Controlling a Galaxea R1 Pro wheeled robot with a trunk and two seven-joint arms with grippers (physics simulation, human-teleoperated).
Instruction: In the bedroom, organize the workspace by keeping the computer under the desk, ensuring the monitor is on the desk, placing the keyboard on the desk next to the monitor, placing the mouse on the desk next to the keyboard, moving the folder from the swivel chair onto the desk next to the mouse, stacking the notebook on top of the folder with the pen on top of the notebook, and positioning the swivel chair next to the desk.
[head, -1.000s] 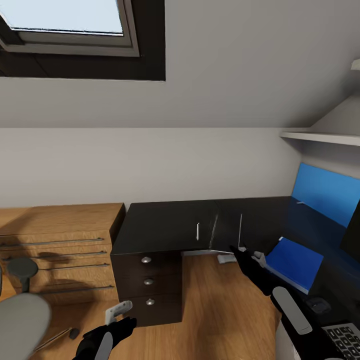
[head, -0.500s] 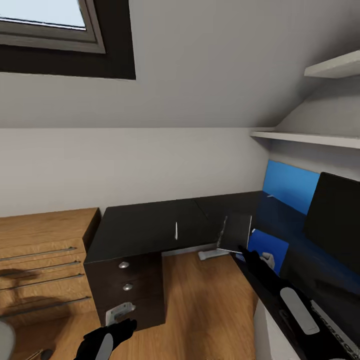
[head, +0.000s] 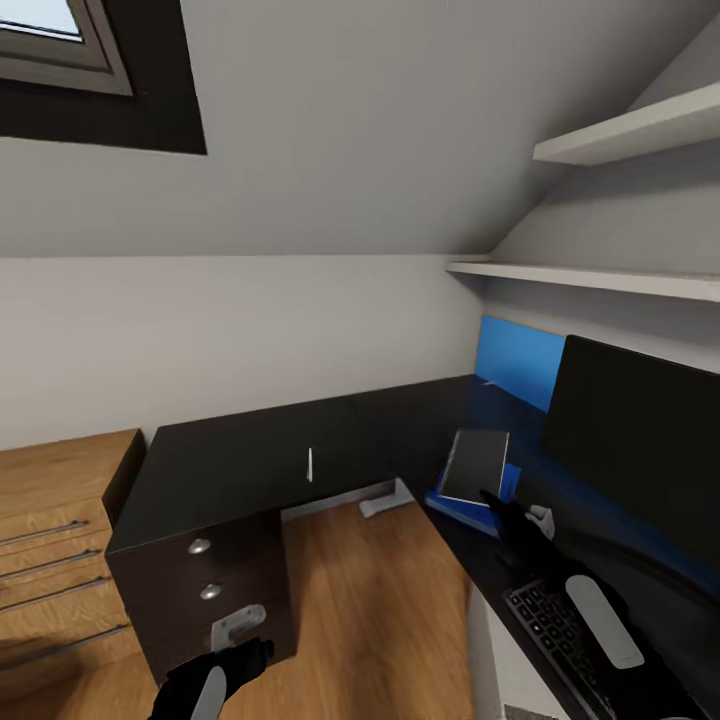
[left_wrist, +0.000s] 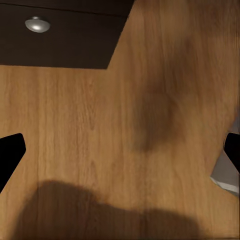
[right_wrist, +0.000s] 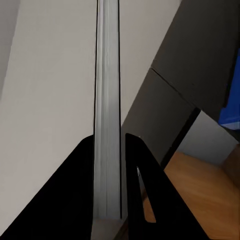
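**Notebook held nearly flat above the folder**

Open wood floor (head: 390, 610) is seen between the drawer unit (head: 205, 590) and the desk's (head: 250, 460) right wing. The left gripper (head: 235, 640) hangs low with its fingers spread wide, holding nothing. The keyboard (head: 555, 630) lies at the near desk edge. The right gripper (head: 500, 505) is clamped on the notebook (head: 475, 465), which is held nearly flat, above the blue folder (head: 470, 510). Farther back, the pen (head: 310, 464) lies on the desk, pointing away; the monitor (head: 640, 450) stands at right.

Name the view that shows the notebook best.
The head view: the notebook's dark cover shows whole, held nearly flat in the right pincer above the blue folder. The right wrist view gives its pale page edge between the fingers. The left wrist view looks at floor.
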